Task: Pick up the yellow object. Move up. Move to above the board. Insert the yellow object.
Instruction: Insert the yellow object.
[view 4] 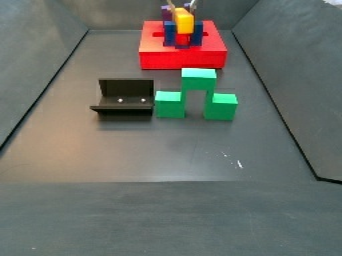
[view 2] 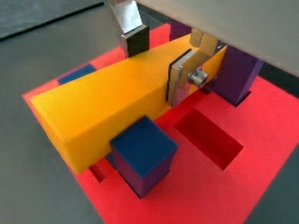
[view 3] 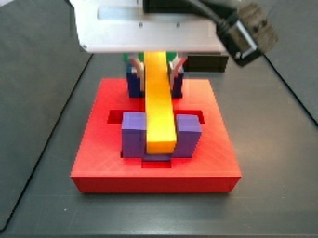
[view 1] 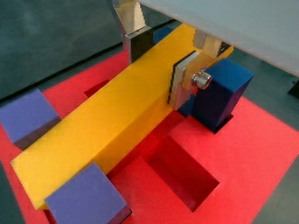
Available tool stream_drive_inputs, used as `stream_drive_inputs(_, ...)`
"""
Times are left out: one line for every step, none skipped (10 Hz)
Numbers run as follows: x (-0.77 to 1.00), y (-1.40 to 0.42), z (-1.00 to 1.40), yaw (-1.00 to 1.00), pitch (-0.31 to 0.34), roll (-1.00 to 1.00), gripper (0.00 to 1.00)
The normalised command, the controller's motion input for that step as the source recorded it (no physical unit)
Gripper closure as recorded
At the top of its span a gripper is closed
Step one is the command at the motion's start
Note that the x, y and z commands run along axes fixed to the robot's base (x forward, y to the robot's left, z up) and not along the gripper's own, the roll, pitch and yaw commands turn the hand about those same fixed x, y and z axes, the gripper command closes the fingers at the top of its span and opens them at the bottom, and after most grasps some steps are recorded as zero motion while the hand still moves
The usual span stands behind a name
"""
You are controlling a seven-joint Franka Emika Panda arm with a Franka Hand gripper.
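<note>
The yellow object (view 1: 105,114) (view 2: 111,101) is a long yellow-orange bar held just above the red board (view 1: 257,166) (view 2: 239,188), between upright purple blocks (view 1: 30,118) and blue blocks (view 1: 219,92). My gripper (view 1: 160,66) (view 2: 159,61) straddles the bar near its middle, one finger on each long side with the pads against it. In a side view the bar (view 3: 159,102) runs down the middle of the board (view 3: 149,172) under the gripper body. In a side view the bar (view 4: 181,22) shows far off above the board (view 4: 181,58).
An open recessed slot (view 2: 211,140) in the board lies beside the bar. On the dark floor in front of the board stand a green stepped block (view 4: 198,95) and the fixture (view 4: 123,98). Grey walls close in the floor.
</note>
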Motion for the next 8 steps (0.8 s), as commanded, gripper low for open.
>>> stream_drive_inputs(0.21,0.0,-0.22,-0.13,-0.003,-0.31,1.0)
stream_drive_inputs(0.18,0.0,-0.23,-0.09,-0.034,-0.39,1.0)
stream_drive_inputs(0.15,0.06,-0.18,-0.15,-0.043,-0.44,1.0)
stream_drive_inputs(0.23,0.07,-0.26,-0.16,-0.004,-0.41,1.0)
stream_drive_inputs(0.31,0.0,-0.31,0.0,0.0,-0.25,1.0)
stream_drive_inputs(0.3,-0.15,-0.28,0.01,0.006,-0.16,1.0)
stream_drive_inputs(0.14,-0.41,-0.19,0.14,0.0,-0.06,1.0)
stream_drive_inputs(0.0,-0.52,-0.11,0.11,0.0,-0.01,1.0)
